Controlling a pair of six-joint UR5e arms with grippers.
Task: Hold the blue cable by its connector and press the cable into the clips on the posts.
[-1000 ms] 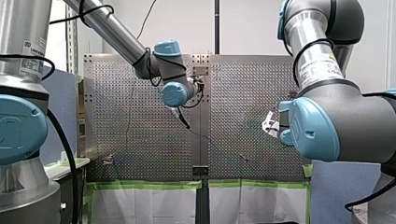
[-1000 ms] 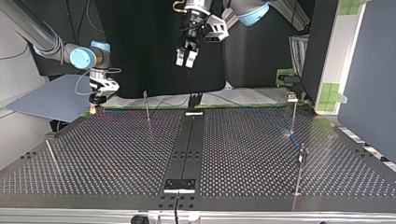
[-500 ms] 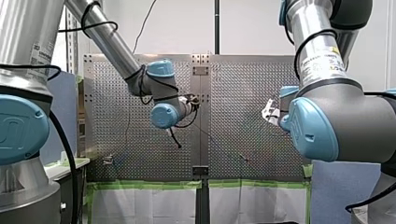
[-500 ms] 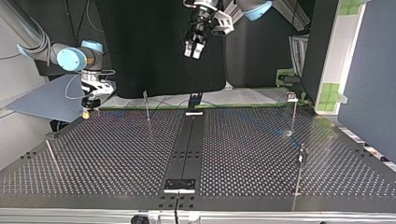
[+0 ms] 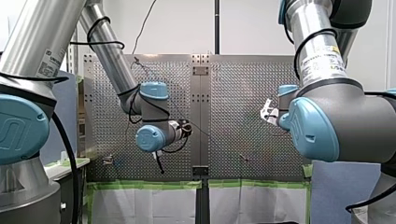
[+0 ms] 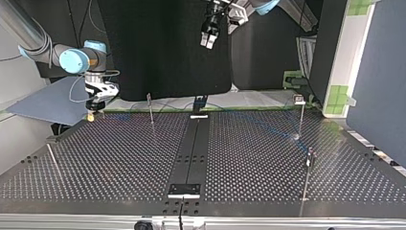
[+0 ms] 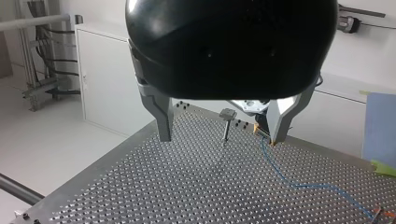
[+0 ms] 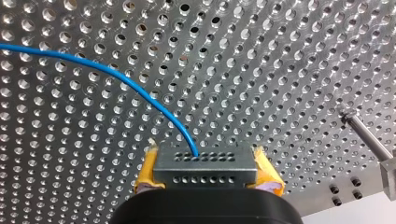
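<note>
In the right wrist view my right gripper (image 8: pixel 205 179) is shut on the grey perforated connector (image 8: pixel 205 164), its yellow pads (image 8: pixel 145 170) on both sides. The blue cable (image 8: pixel 116 79) curves away from the connector over the perforated table. In the top view this gripper (image 6: pixel 92 115) hangs low at the table's far left corner. My left gripper (image 6: pixel 209 39) is high above the table's far edge, open and empty. In the left wrist view its metal fingers (image 7: pixel 161 116) stand wide apart, and far ahead of them are a clip post (image 7: pixel 227 122) and the blue cable (image 7: pixel 289 179).
Thin clip posts stand on the perforated table (image 6: pixel 119 163): one near the far edge (image 6: pixel 150 108), two at the top view's right (image 6: pixel 301 115) (image 6: pixel 308 173), and a leaning one at its left (image 6: pixel 52 162). A black strip (image 6: pixel 191 148) runs down the middle.
My left gripper has risen and moved to the right in the top view; its wrist dropped and swung left in the front view. My right gripper shifted slightly left at first, then stayed.
</note>
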